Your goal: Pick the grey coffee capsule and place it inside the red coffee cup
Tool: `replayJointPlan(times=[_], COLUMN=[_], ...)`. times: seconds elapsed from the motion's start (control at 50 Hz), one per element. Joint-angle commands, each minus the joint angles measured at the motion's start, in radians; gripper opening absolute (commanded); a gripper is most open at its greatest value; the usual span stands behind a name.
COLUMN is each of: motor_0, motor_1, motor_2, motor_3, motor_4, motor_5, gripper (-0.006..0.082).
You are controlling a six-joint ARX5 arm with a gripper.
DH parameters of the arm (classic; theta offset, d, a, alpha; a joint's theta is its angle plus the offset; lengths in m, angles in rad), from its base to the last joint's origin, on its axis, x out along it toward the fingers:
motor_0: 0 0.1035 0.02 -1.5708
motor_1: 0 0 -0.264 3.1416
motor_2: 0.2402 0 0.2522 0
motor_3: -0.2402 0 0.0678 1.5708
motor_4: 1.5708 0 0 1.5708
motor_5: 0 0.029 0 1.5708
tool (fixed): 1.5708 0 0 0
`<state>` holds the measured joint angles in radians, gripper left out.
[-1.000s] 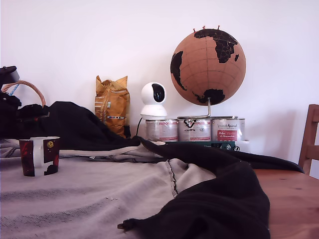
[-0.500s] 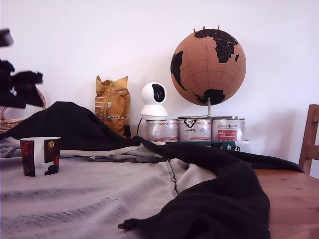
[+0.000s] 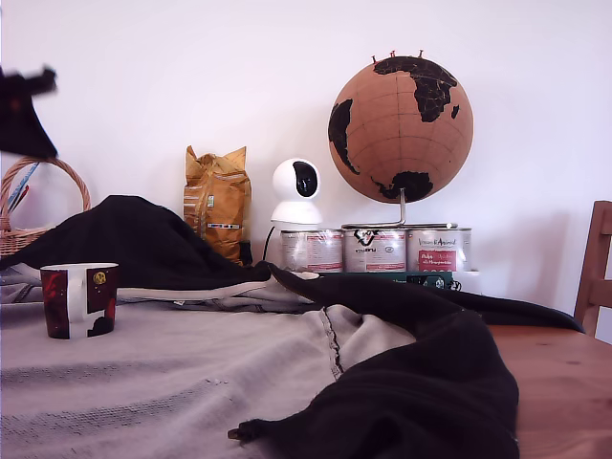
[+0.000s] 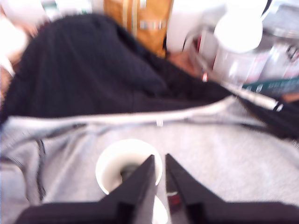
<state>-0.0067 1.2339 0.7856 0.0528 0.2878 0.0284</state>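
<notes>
**Arm higher now, capsule seems to be in the cup**

Since half a second ago the arm (image 3: pixel 21 113) went up at the exterior view's left, and the wicker basket (image 3: pixel 17 239) behind it is uncovered now. The red coffee cup (image 3: pixel 78 299) did not move. In the wrist view a dark blurred shape, apparently the grey coffee capsule (image 4: pixel 125 173), lies inside the cup, partly hidden by one finger. The gripper (image 4: pixel 159 157) hangs above the cup, its fingers almost together with only a thin slit, holding nothing. The cup stands on grey cloth (image 3: pixel 163 373) near the table's (image 3: pixel 564 382) left edge in the exterior view. A cork globe (image 3: pixel 400 124), tins (image 3: pixel 373 249) and a white camera (image 3: pixel 295 191) stand along the far edge.
</notes>
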Motion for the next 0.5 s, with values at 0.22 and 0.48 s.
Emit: replayJointPlan(times=[0.22, 0.48], motor_0=[-0.003, -0.003], motor_1=[-0.222, -0.442], motor_2=[-0.204, -0.278], motor_3=[-0.003, -0.060], motor_4=[-0.006, -0.035], motor_5=[-0.010, -0.029], gripper=[-0.0023, -0.0023])
